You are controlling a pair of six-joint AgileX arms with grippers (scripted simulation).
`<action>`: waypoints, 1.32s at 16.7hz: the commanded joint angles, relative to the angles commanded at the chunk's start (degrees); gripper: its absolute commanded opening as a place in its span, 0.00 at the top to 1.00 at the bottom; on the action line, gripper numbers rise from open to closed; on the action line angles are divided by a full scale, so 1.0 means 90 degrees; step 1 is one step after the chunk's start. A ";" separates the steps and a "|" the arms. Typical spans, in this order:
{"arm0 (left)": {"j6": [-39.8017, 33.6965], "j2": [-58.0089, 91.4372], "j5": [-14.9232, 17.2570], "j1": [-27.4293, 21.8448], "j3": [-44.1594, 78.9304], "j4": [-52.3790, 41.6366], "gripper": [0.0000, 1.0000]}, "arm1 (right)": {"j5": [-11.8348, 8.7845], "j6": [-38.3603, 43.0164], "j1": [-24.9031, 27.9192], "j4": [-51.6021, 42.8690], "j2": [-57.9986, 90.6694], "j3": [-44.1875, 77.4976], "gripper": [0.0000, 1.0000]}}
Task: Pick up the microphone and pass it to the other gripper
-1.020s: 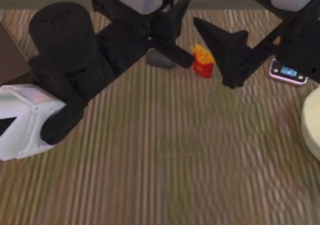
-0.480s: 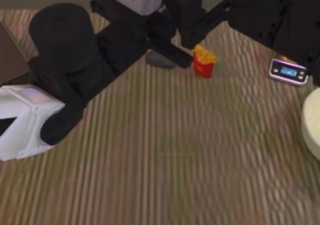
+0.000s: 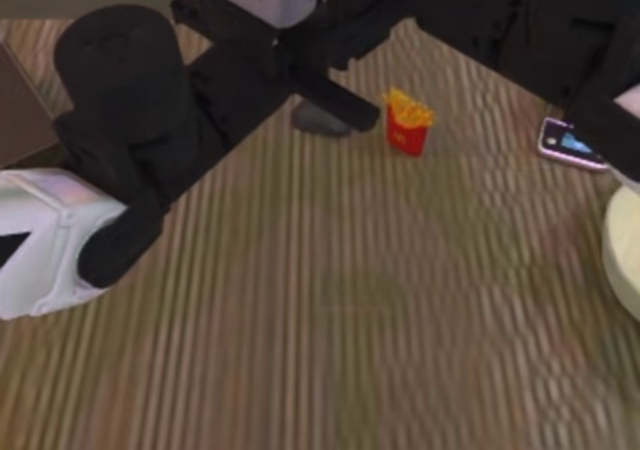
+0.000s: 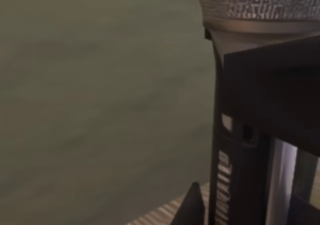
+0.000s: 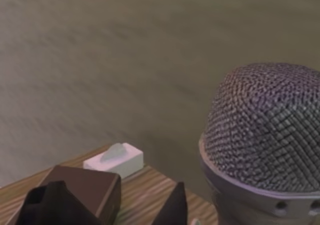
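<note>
1. Your left arm reaches from the bench's left side to the far edge, at the top centre of the top view, where it meets the right arm.
2. The left gripper (image 4: 235, 185) is closed on the mic (image 4: 260, 5). In the left wrist view its dark fingers clamp the black body just below the mesh head, and the head sticks out beyond them.
3. From above you cannot pick the mic out, because the two dark arms cover that spot.
4. Your right arm comes in from the top right. The right gripper (image 5: 112, 207) shows two dark fingertips standing apart with nothing between them, so it looks open and empty.
5. In the right wrist view the mic's (image 5: 265, 130) head looms close beside that gripper. You cannot tell whether it touches a finger.
6. On the bench (image 3: 350, 320), the fries box (image 3: 408, 130) stands upright near the far edge, with the mouse (image 3: 320, 120) just to its left, partly under the left arm.
7. A small display device (image 3: 570, 142) lies far right, and a cream round thing (image 3: 625, 250) sits at the right edge.
8. A brown box (image 3: 20, 100) sits at the left edge.
</note>
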 joint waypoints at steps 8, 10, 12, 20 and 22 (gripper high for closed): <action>0.0000 0.0000 0.0000 0.0000 0.0000 0.0000 1.00 | 0.0000 0.0000 0.0000 0.0000 0.0000 0.0000 0.60; 0.0000 0.0000 0.0000 0.0000 0.0000 0.0000 1.00 | 0.0000 0.0000 0.0000 0.0000 0.0000 0.0000 0.75; 0.0000 0.0000 0.0000 0.0000 0.0000 0.0000 1.00 | 0.0000 0.0000 0.0000 0.0000 0.0000 0.0000 0.90; 0.0000 0.0000 0.0000 0.0000 0.0000 0.0000 1.00 | 0.0000 0.0000 0.0000 0.0000 0.0000 0.0000 1.00; 0.0000 0.0000 0.0000 0.0000 0.0000 0.0000 1.00 | 0.0000 0.0000 0.0000 0.0000 0.0000 0.0000 1.00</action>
